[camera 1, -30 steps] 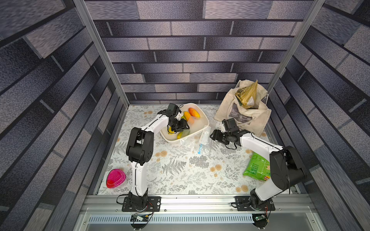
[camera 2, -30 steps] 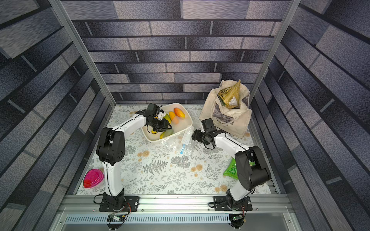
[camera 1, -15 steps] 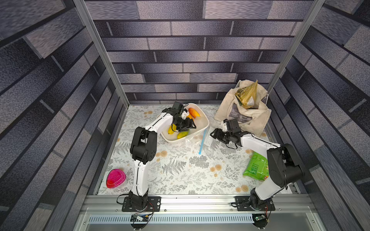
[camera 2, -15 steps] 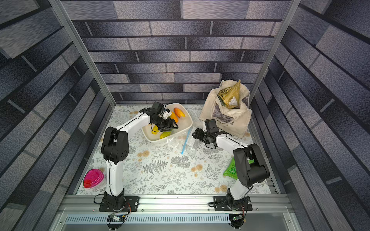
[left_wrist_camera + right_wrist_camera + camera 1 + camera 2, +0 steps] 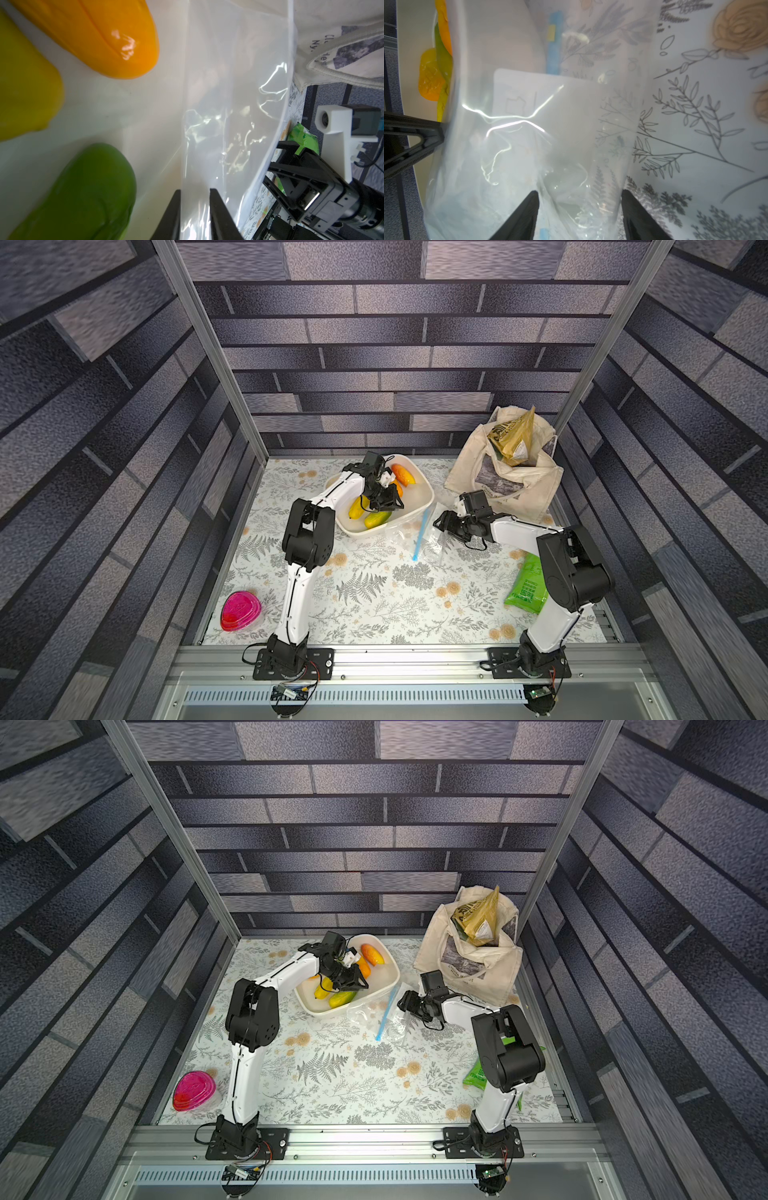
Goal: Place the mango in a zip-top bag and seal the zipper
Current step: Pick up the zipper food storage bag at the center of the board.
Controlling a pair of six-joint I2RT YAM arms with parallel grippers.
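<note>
The clear zip-top bag (image 5: pixel 401 533) (image 5: pixel 361 1015) lies crumpled against the white tray's (image 5: pixel 365 533) near right rim. Its blue zipper (image 5: pixel 419 533) (image 5: pixel 553 41) runs front to back. My left gripper (image 5: pixel 390 506) (image 5: pixel 195 191) sits inside the tray at that rim. Its jaws stand a narrow gap apart, with the bag's film (image 5: pixel 228 104) between them. My right gripper (image 5: pixel 438 524) (image 5: pixel 579 195) is partly open at the bag's other side, with crinkled film between its fingers. An orange-red fruit that looks like the mango (image 5: pixel 403 475) lies at the tray's far side.
Yellow (image 5: pixel 356 508), green (image 5: pixel 376 519) and orange (image 5: pixel 116 37) fruits share the tray. A beige tote (image 5: pixel 507 472) holding a gold packet stands at the back right. A green snack packet (image 5: pixel 528 589) lies by the right arm's base, and a pink container (image 5: pixel 241 611) at the front left.
My left gripper has moved across the tray toward the rim by the bag, and its jaws have widened and then narrowed. The bag's zipper strip now lies stretched out longer. The right gripper has come down a little, with barely any sideways movement.
</note>
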